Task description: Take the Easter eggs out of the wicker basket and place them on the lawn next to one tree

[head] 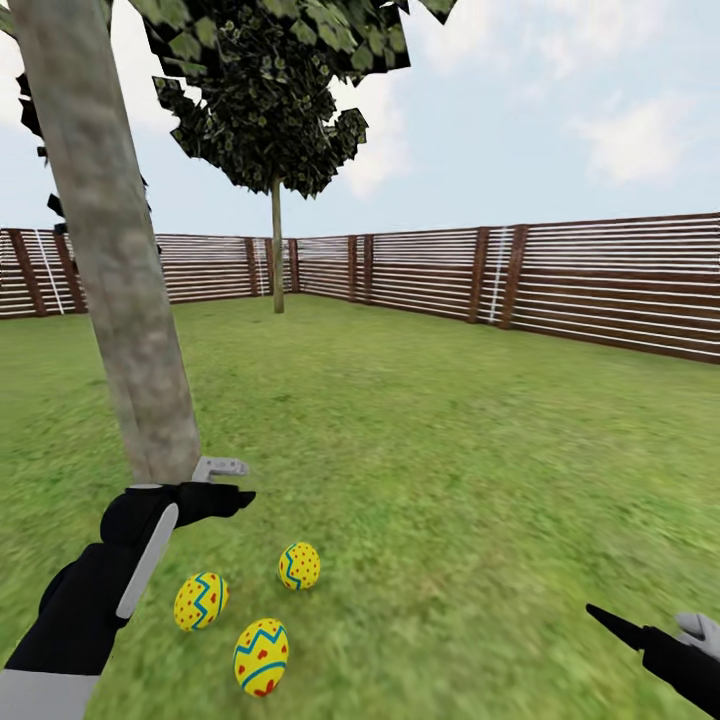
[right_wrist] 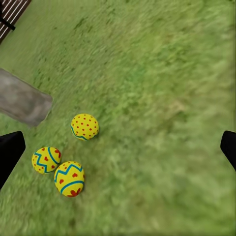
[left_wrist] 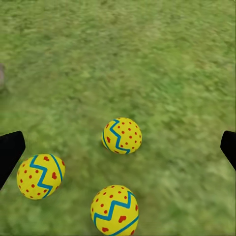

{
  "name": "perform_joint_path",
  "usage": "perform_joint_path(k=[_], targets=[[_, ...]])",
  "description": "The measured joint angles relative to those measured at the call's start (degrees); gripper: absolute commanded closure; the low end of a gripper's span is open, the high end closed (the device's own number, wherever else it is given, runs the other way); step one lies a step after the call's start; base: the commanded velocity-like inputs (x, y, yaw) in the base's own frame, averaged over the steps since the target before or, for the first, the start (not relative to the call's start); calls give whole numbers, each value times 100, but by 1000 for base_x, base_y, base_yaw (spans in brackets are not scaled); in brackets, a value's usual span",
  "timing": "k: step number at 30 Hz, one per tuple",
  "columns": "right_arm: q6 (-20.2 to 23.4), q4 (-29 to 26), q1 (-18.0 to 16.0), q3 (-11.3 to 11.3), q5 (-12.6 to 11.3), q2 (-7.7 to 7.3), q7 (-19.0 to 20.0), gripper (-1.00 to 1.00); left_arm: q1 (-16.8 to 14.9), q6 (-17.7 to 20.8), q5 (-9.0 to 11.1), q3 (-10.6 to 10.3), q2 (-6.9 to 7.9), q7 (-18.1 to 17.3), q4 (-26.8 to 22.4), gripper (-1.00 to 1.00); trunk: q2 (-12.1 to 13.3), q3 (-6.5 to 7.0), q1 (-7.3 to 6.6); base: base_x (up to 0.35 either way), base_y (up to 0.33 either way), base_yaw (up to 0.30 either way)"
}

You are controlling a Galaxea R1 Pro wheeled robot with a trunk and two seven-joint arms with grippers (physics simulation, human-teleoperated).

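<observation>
- Head view: three small yellow Easter eggs with blue zigzag bands and red marks lie on the mottled green lawn (head: 450,450), in a loose triangle near the foot of the thick grey-brown tree trunk (head: 120,270).
- Egg nearest the trunk side (head: 200,600) sits at about 7 o'clock in the picture; the farther egg (head: 299,565) at about 6 o'clock, a little beyond it; the nearest egg (head: 261,656) lowest in frame, between the other two. None touch each other; all are apart from the trunk base.
- Left gripper (head: 228,482), black with a grey finger, hangs just beside the trunk's base, above the eggs. Left wrist view: black fingertips (left_wrist: 10,152) sit at opposite edges, spread wide, nothing between them but grass and the three eggs below.
- Right gripper (head: 650,640) at about 4 o'clock, well apart from the eggs. Right wrist view: its black fingertips (right_wrist: 10,152) likewise wide apart, holding nothing; eggs and the trunk's base lie on the lawn beyond.
- Background: brown horizontal-slat wooden fence (head: 560,285) closes the garden; a thin-trunked, dark-foliaged tree (head: 277,150) stands at about 11 o'clock near the fence corner.
</observation>
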Motion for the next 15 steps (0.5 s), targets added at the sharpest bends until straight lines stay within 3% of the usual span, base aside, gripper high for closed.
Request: perform_joint_path(k=[9,15], targets=[[-9,149,81,-16,17,33,-23,-100,24,2,-8,-2,227,-2,30,-100,12,198,-24,0,0,0],[-52,481,89,-20,180,1,-24,-100,39,-43,-7,-9,257,-4,305,-100,58,327,-57,0,0,0]])
